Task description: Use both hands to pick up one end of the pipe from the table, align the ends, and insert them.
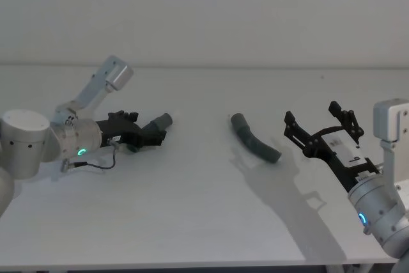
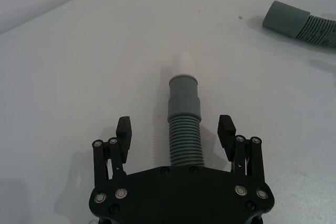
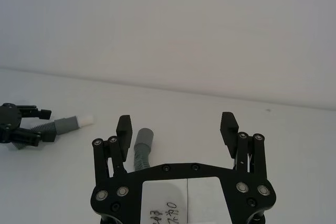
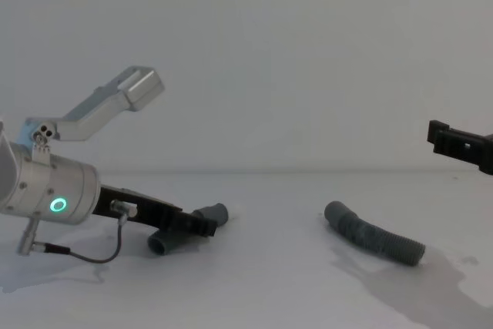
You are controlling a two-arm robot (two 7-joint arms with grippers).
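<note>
The pipe point(image 4: 373, 240) lies in two on the table point(image 1: 192, 209): the shorter piece point(image 1: 160, 121) between the spread jaws of the left gripper point(image 1: 144, 133), the longer piece point(image 1: 255, 139) free mid-table, and the right gripper point(image 1: 313, 116) hovering near it, also spread. It is likely light, bendy hose, best pinched just behind the stiff cuffs point(image 2: 184, 98).

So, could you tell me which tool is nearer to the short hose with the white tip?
Left. The left tool sits open astride the short hose; the right tool hangs open across the table, beyond the long hose.
</note>
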